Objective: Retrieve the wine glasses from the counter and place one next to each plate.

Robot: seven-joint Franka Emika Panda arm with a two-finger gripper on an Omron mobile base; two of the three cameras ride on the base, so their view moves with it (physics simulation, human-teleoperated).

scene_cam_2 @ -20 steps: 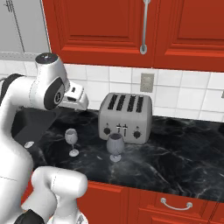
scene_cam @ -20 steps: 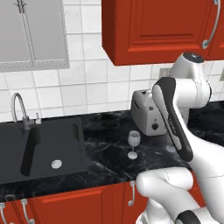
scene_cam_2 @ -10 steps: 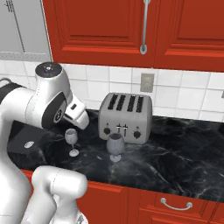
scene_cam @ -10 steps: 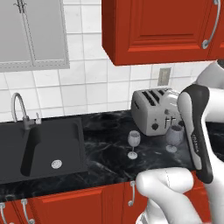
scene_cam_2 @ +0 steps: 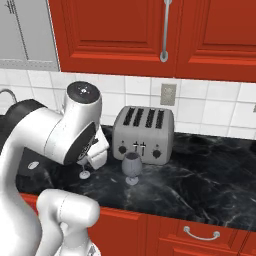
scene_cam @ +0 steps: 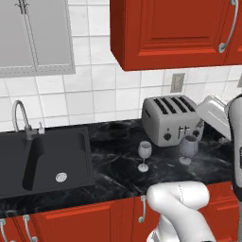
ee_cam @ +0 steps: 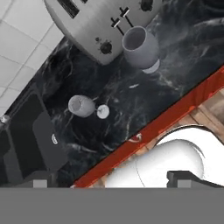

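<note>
Two clear wine glasses stand upright on the black counter [scene_cam: 113, 166] in front of the silver toaster [scene_cam: 169, 119]. One glass [scene_cam: 144, 155] is left of the toaster's front and the other [scene_cam: 187, 149] is right before it. From the hand view, looking down, I see the nearer glass [ee_cam: 140, 47] and the farther glass [ee_cam: 82, 106]. My gripper [ee_cam: 113, 179] hangs open above the counter's front edge, well clear of both glasses, with nothing between its fingers. The plates are out of view.
The black sink [scene_cam: 43, 158] with its tap [scene_cam: 21, 118] is set into the counter on the left. Red wall cabinets [scene_cam_2: 150, 30] hang above the toaster [scene_cam_2: 143, 134]. Red cabinet doors [scene_cam_2: 200, 235] run below the counter's edge.
My arm has swung to the right edge of the left base view, uncovering the glass before the toaster. Neither glass has moved and the gripper has stayed open.
</note>
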